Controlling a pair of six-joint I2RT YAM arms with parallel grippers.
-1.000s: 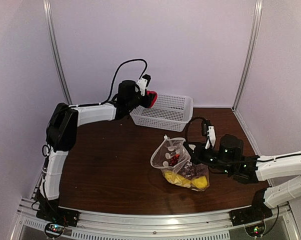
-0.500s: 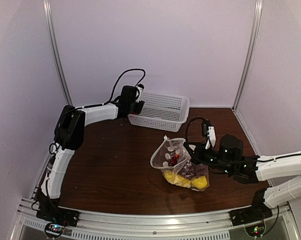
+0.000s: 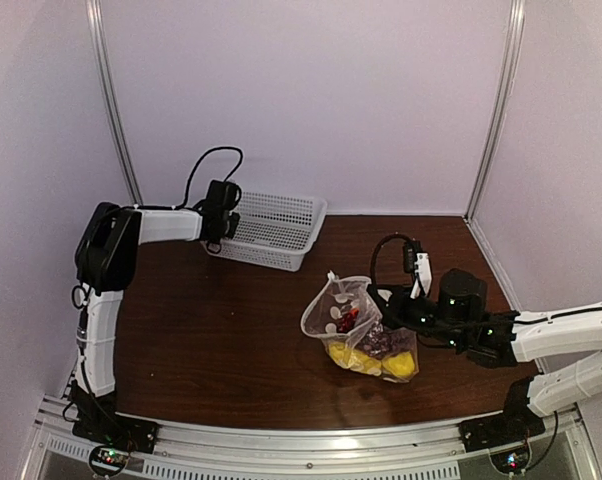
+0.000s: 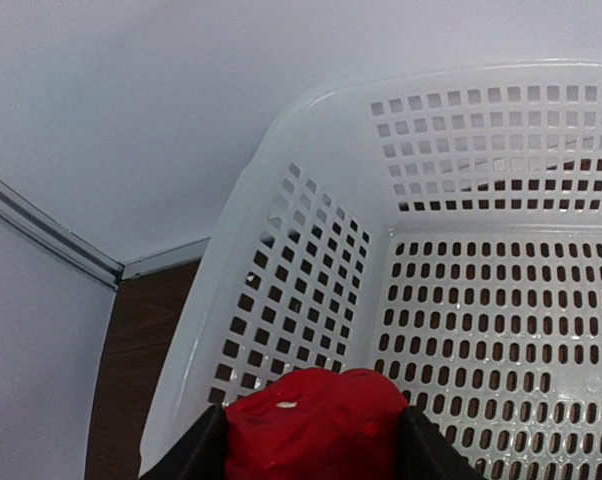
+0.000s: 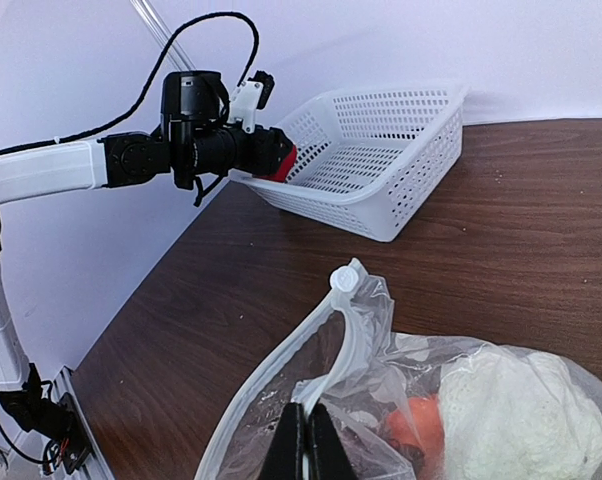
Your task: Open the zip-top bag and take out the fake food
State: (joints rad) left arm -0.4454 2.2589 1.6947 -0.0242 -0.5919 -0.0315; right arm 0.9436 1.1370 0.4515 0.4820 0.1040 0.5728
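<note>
The zip-top bag stands open-mouthed at mid-table, clear with white dots. Inside it lies fake food: yellow pieces, a dark purple bunch and a small red one. My right gripper is shut on the bag's rim, just above an orange piece and a white lumpy piece. My left gripper is shut on a red fake food piece, held low at the left end of the white lattice basket.
The basket sits at the back left of the brown table, angled, with the left wrist against its left end. Enclosure walls and metal posts close the back and sides. The right arm lies along the table's right side.
The left arm swung left and down, carrying the red piece into the basket. The basket slid left with it. The right gripper and the bag stayed still.
</note>
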